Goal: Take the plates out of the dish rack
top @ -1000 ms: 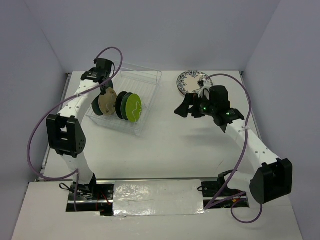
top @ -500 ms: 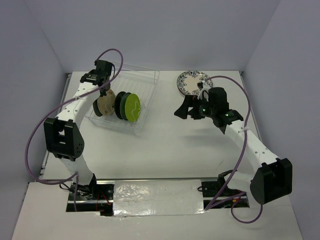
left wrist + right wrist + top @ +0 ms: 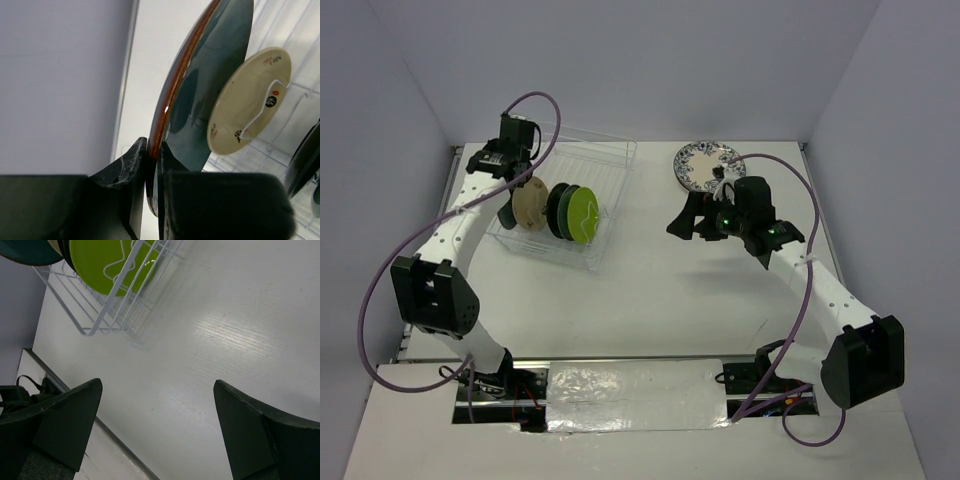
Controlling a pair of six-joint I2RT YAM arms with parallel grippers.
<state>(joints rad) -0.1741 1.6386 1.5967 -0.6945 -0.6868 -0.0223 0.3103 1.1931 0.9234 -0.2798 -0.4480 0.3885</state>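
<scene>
Left pincer (image 3: 152,147) clamped on dark teal plate (image 3: 210,95) rim, shifted left — lift-out from dish rack (image 3: 605,165) likely starting; right pincer (image 3: 157,385) apart, empty.

table (image 3: 650,300) open centrally, plates (image 3: 582,215) crowd dish rack (image 3: 608,172)

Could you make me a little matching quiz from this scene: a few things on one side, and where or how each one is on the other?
Things:
1. teal plate
2. tan plate
3. floral plate
4. right gripper

States:
A. open, holding nothing
B. flat on the table, outside the rack
C. pinched by the left gripper
D. standing in the rack, ungripped

Pairs: 1-C, 2-D, 3-B, 4-A
</scene>
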